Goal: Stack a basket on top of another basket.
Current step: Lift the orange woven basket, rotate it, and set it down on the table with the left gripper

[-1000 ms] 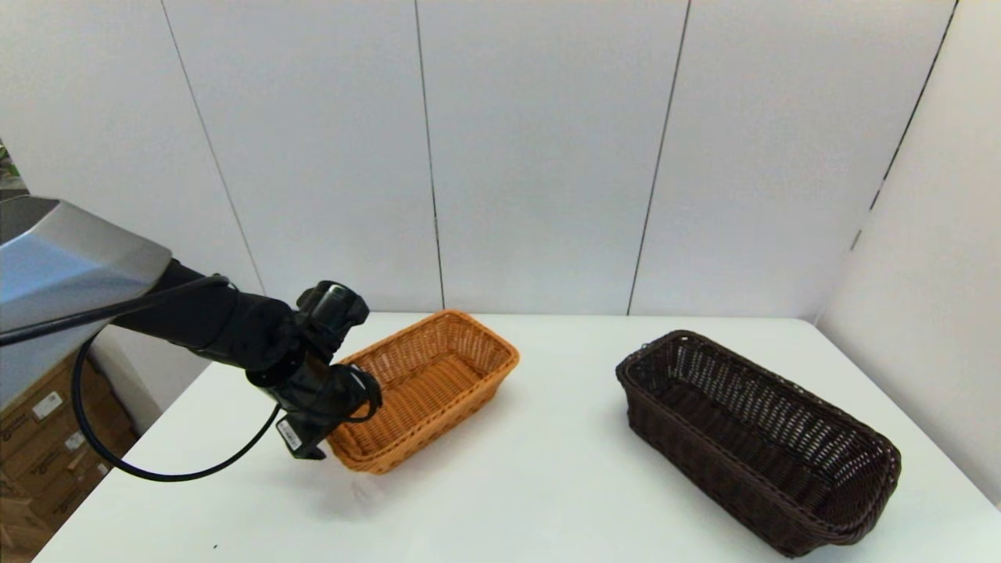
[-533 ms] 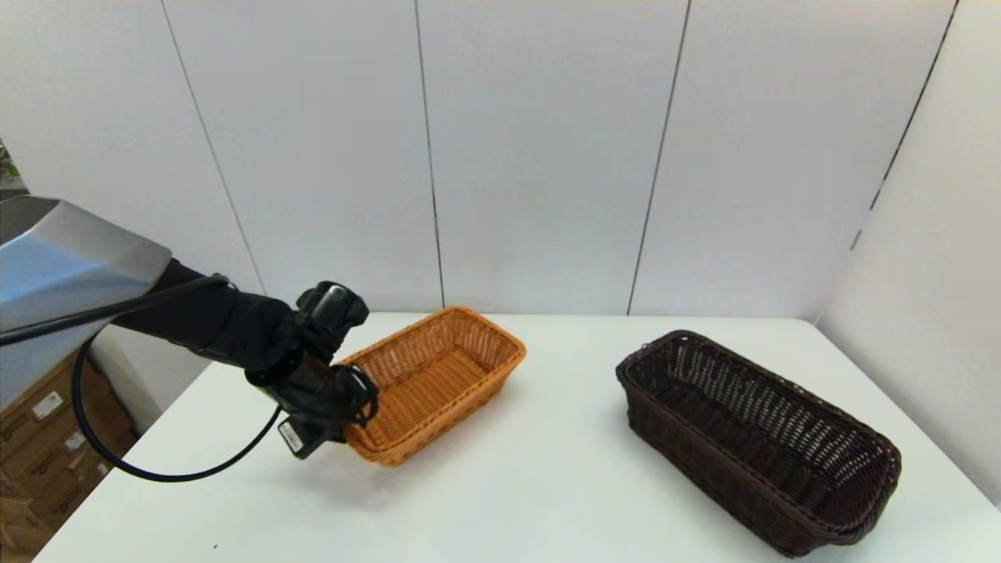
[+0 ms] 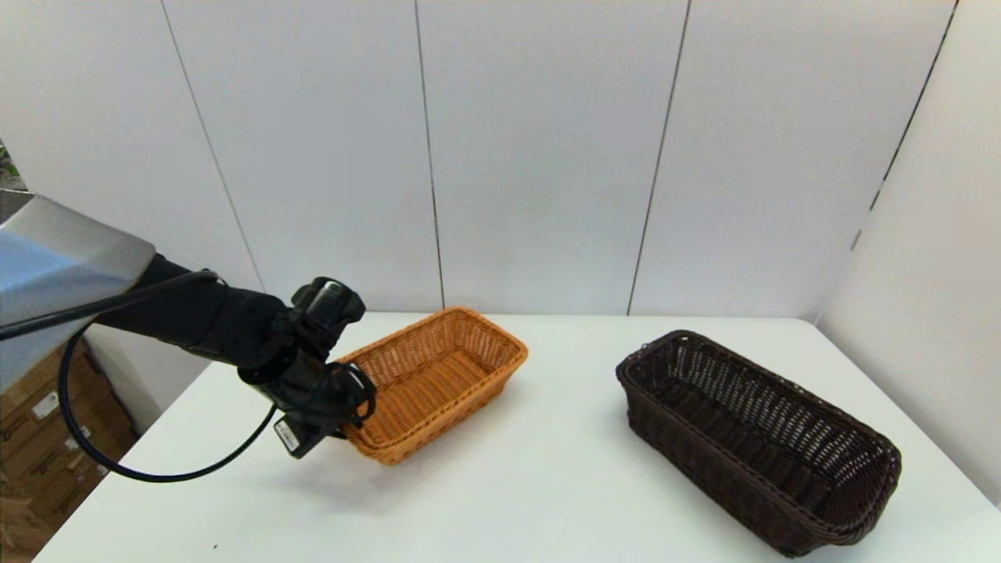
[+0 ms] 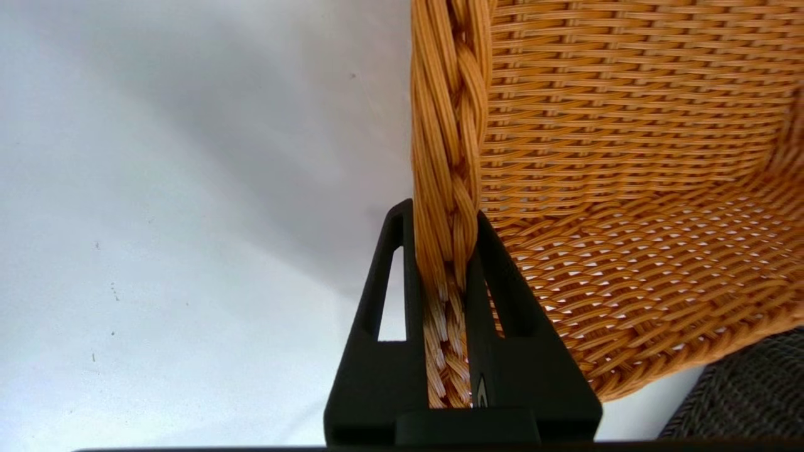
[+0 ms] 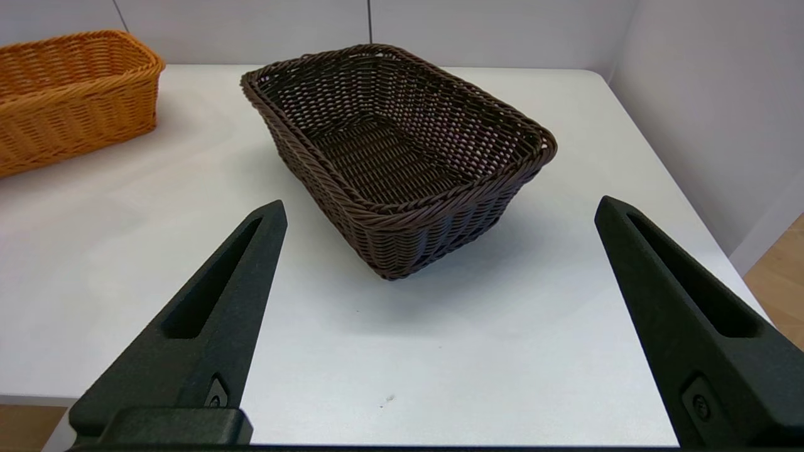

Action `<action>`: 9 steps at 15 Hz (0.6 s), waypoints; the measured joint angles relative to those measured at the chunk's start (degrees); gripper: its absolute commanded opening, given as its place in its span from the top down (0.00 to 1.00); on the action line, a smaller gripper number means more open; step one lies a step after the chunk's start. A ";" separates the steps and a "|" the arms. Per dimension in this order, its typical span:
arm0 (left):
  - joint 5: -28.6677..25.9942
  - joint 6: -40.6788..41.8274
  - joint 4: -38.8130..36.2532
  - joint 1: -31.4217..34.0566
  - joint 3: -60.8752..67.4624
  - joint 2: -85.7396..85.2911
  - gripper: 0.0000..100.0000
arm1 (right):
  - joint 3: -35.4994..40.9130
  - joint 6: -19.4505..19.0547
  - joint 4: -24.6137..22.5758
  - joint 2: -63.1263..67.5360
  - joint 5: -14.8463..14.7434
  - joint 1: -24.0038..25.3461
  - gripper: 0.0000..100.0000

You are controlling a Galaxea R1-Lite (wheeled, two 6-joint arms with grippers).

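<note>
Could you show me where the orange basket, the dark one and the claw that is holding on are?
orange-tan woven wicker basket (image 3: 426,375), head view, inner floor.
dark brown woven wicker basket (image 5: 383,150), right wrist view, inner floor.
left gripper (image 4: 445,251), left wrist view, clamped on the orange basket's braided rim.

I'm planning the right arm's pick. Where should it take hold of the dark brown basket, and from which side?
Probably the braided rim of the dark brown basket at its near short end, approached from the robot's side. The open right pincer already faces that end, and the rim is narrow enough to pinch, one finger inside and one outside, just as the left pincer clamps the orange-tan basket.
</note>
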 measured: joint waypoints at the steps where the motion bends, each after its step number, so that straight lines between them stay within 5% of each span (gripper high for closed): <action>1: -0.46 0.00 0.00 0.00 0.04 -0.71 1.00 | 0.00 -0.02 0.00 0.00 0.00 0.00 0.00; 9: -12.13 0.24 -0.83 0.09 4.36 -10.80 1.00 | 0.00 -0.02 0.00 0.00 -0.02 0.00 0.00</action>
